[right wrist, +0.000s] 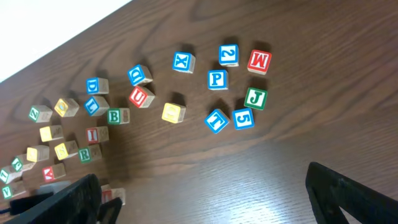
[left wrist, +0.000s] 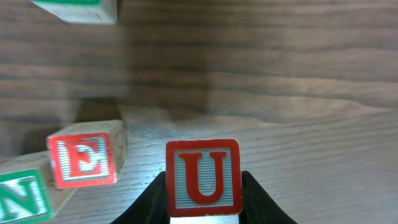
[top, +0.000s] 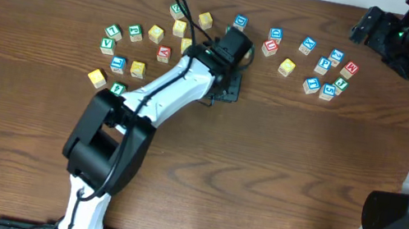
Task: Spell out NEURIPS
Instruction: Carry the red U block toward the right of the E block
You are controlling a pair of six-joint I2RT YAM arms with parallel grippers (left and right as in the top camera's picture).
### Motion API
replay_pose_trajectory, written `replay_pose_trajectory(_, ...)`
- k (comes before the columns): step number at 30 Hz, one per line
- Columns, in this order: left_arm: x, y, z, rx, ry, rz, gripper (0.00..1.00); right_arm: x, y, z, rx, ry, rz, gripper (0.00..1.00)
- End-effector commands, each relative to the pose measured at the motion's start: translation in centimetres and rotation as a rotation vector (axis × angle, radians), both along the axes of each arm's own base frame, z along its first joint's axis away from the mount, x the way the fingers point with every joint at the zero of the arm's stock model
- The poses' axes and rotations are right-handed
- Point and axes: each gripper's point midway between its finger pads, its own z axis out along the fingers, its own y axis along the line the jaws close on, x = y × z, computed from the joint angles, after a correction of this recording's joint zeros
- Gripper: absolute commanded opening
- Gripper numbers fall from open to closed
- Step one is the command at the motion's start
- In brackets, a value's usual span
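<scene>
My left gripper (left wrist: 204,190) is shut on a pale wooden cube with a red U (left wrist: 203,177), held low over the wooden table. To its left stand a red E cube (left wrist: 82,160) and a green N cube (left wrist: 22,198), side by side with a small gap to the U. From overhead the left arm (top: 186,74) reaches to the table's middle and hides these cubes. The blue P cube (right wrist: 216,79) lies in the right cluster, with a green R (right wrist: 84,154) and a red I (right wrist: 93,134) on the left. High at the back right, my right gripper (right wrist: 202,199) is open and holds nothing.
Loose cubes lie in two groups, one at the back left (top: 133,44) and one at the back right (top: 325,68). The right group has a red M (right wrist: 259,61), a green J (right wrist: 255,98), a second red U (right wrist: 142,96) and a yellow cube (right wrist: 173,112). A green-edged cube (left wrist: 78,9) stands beyond the held one.
</scene>
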Motion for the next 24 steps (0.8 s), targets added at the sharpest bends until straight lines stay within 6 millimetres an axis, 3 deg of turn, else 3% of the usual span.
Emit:
replay_pose_trajectory(1, -0.1, 1.2, -2.8, 0.063, 0.036, 0.077, 0.26, -0.3, 0.1, 0.5, -0.007, -0.011, 0.022, 0.99)
replay_pose_trajectory(3, 0.1, 1.4, -3.1, 0.064, 0.037, 0.104, 0.27, -0.3, 0.1, 0.5, -0.011, -0.011, 0.029, 0.99)
replay_pose_trajectory(5, 0.2, 1.3, -3.0, 0.061, 0.032, 0.103, 0.38, -0.3, 0.1, 0.5, -0.013, -0.011, 0.032, 0.99)
replay_pose_trajectory(9, 0.3, 1.3, -3.0, 0.058, 0.028, 0.103, 0.44, -0.3, 0.1, 0.5, -0.015, -0.011, 0.035, 0.99)
replay_pose_trajectory(17, 0.3, 0.9, -2.9, 0.050, 0.023, 0.097, 0.44, -0.5, 0.1, 0.4, -0.015, -0.005, 0.035, 0.99)
replay_pose_trajectory(20, 0.5, 0.7, -1.8, 0.039, 0.004, 0.091, 0.43, -0.5, -0.2, 0.3, -0.029, 0.001, 0.026, 0.99)
replay_pose_trajectory(24, 1.0, 0.6, 1.5, 0.022, -0.071, 0.034, 0.44, -0.7, -0.6, 0.2, -0.049, 0.010, 0.014, 0.99)
